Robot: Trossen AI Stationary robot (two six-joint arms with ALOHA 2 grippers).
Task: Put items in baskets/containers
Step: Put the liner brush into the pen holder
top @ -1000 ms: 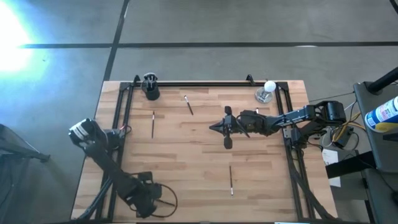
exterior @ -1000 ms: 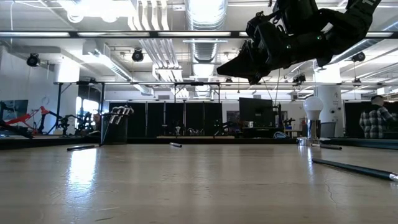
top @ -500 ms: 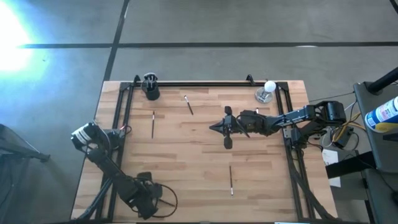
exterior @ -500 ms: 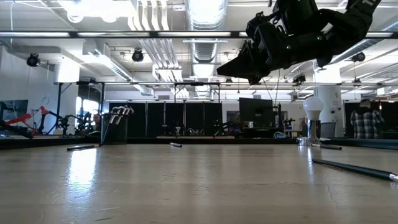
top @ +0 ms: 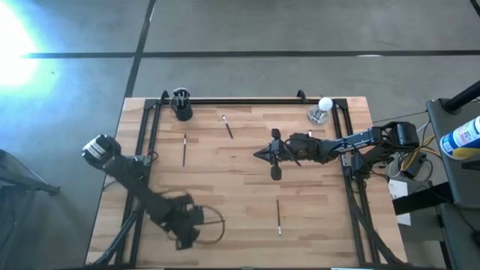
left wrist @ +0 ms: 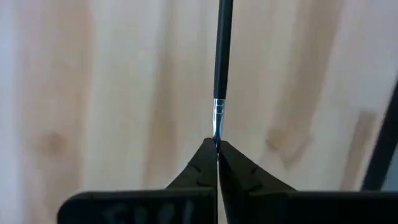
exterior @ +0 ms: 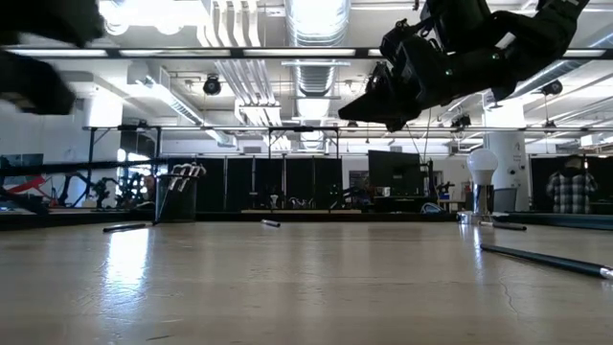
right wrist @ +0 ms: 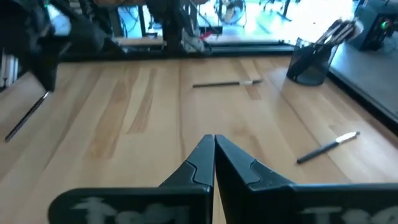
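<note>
My left gripper (top: pixel 184 225) is near the table's near left and is shut on a thin dark-handled brush (left wrist: pixel 221 56). My right gripper (top: pixel 256 152) hovers shut above the table's middle with nothing in it, and its fingers (right wrist: pixel 205 149) point toward the table's left. The black cup (top: pixel 181 107) stands at the far left corner with several brushes upright in it. Four more brushes lie flat on the wood: one (top: pixel 184 150) near the cup, one (top: pixel 226 126) at the far middle, one at the far right and one (top: pixel 278 217) at the near right. My left gripper pinches the brush between its two fingertips at the thin tip (left wrist: pixel 217 127) just past the silver ferrule. The dark handle runs straight on ahead, in line with the fingers. In the right wrist view the brush (right wrist: pixel 25 118) slants down from the gripper. Whether its free end rests on the table I cannot tell.
A white bulb-shaped object (top: pixel 322 109) stands on a round base at the far right corner. A black frame rail (top: pixel 247 100) runs along the table's far edge and down both sides. A person (exterior: pixel 573 187) stands far off in the room behind.
My left arm has swung, blurred by motion. Its gripper has gone a little toward the table's far edge, and the arm now shows at the low view's upper left, where it did not before.
</note>
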